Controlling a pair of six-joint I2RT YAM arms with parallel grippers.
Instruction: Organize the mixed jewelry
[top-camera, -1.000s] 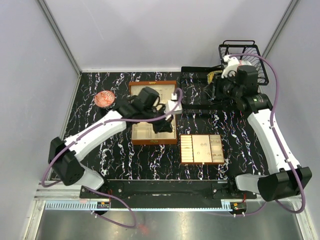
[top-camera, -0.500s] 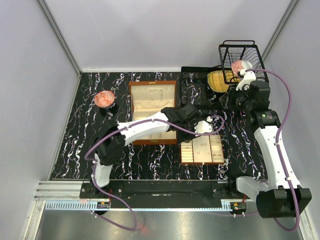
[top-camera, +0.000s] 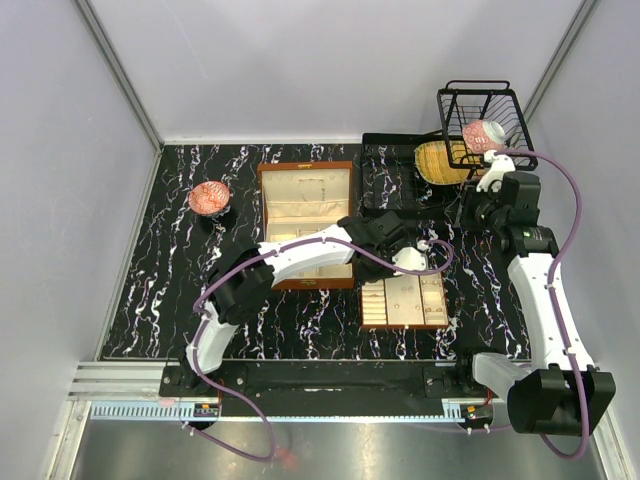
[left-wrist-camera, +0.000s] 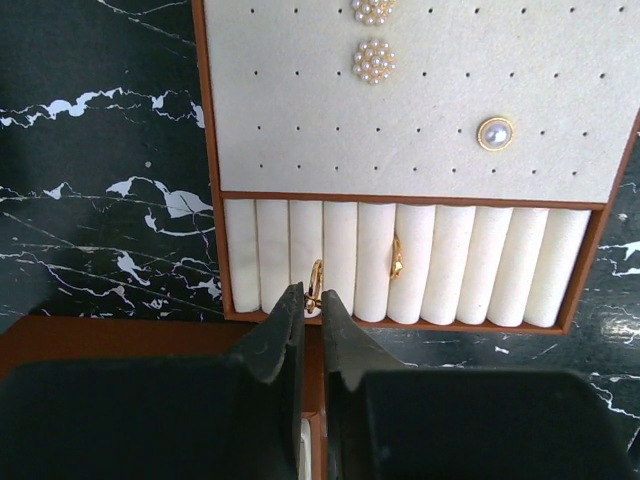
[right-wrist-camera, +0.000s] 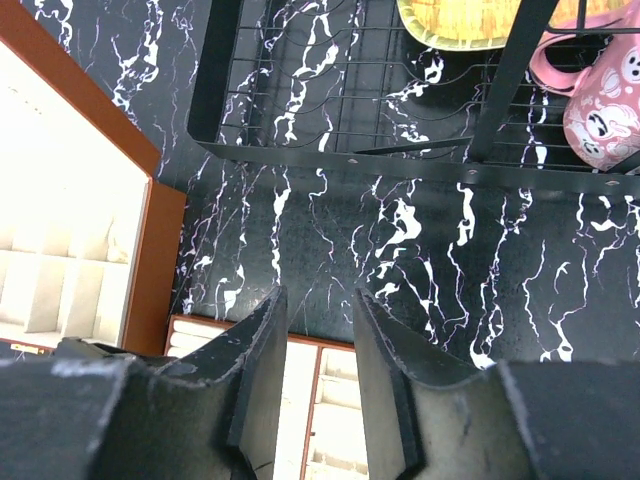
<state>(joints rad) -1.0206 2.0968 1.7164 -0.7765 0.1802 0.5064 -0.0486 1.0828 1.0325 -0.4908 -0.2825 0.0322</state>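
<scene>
Gold ring (left-wrist-camera: 316, 280) between left claw (left-wrist-camera: 312, 292) tips.

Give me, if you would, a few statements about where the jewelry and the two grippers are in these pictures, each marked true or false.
1. Two gold rings stand in the ring rolls of the tray. True.
2. The right gripper is pinching an earring. False: its fingers are apart with nothing between them, above the black marble table.
3. The left gripper points at the ring-roll end of the tray. True.
4. The pink mug stands in the wooden box. False: it is in the wire basket.
5. The single pearl stud lies among the ring rolls. False: it sits on the tray's perforated panel.
</scene>
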